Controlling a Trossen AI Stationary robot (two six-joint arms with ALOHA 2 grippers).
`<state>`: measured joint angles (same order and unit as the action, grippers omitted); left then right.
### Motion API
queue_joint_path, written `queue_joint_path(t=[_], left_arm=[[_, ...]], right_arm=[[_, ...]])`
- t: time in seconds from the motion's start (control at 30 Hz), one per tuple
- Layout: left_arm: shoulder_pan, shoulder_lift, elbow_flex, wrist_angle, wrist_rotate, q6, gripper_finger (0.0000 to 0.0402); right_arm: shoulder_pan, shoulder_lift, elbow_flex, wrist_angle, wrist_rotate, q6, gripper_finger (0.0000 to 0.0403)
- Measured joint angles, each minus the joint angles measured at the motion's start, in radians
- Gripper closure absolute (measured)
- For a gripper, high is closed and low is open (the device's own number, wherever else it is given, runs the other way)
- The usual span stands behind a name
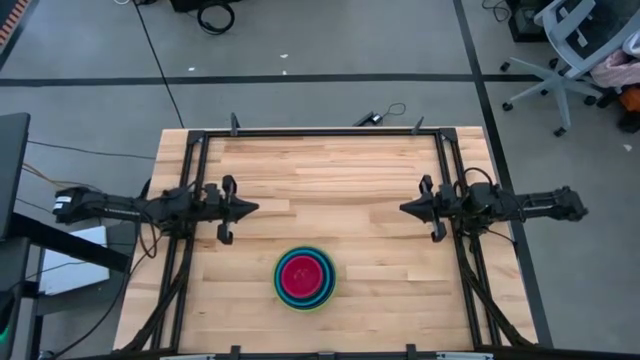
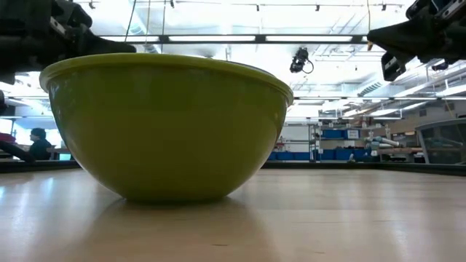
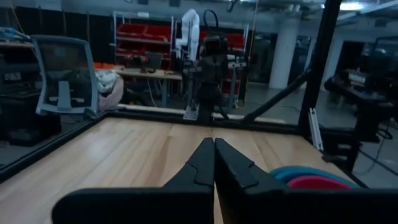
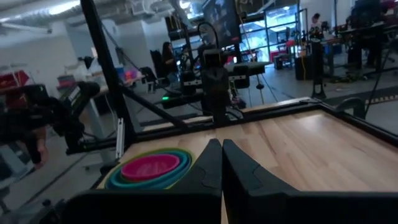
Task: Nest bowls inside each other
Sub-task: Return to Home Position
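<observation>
The bowls [image 1: 305, 278] stand nested in one stack near the table's front edge, midway between the arms. A magenta-red bowl [image 4: 149, 167] sits innermost, ringed by teal and light blue rims, with the large lime green bowl [image 2: 167, 124] outermost, resting on its base on the wood. My left gripper [image 1: 256, 208] hovers shut above the table's left half, pointing toward the right. My right gripper [image 1: 402, 208] hovers shut above the right half, pointing toward the left. Both are farther from the front edge than the stack and hold nothing. The left wrist view shows the stack's rims [image 3: 311, 177] beside the shut fingers [image 3: 214, 149].
A black metal frame [image 1: 320, 132] runs along the table's far edge and down both sides behind the arms. Bare wood lies between the two grippers and toward the far edge. An office chair [image 1: 575, 45] stands on the floor beyond the table's far right corner.
</observation>
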<state>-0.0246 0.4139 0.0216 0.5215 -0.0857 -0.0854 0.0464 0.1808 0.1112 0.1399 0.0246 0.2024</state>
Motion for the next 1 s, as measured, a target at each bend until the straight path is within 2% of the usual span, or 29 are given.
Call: queue_joint_path(t=[0.37, 0.73, 0.9, 1.0], left_arm=[[0.001, -0.051, -0.013, -0.109, -0.021, -0.011, 0.0395], [-0.015, -0.048, -0.013, -0.191, -0.02, -0.039, 0.0395], [-0.028, -0.054, -0.013, -0.117, -0.016, 0.023, 0.0395], [-0.025, -0.097, -0.014, -0.133, -0.014, 0.083, 0.0395]], right_arm=[[-0.026, -0.1, -0.105, 0.046, -0.045, 0.068, 0.0398], [-0.026, -0.103, -0.105, 0.043, -0.029, 0.046, 0.0394], [-0.026, -0.103, -0.105, 0.046, -0.019, 0.043, 0.0384], [-0.026, -0.103, -0.105, 0.046, -0.019, 0.064, 0.038]])
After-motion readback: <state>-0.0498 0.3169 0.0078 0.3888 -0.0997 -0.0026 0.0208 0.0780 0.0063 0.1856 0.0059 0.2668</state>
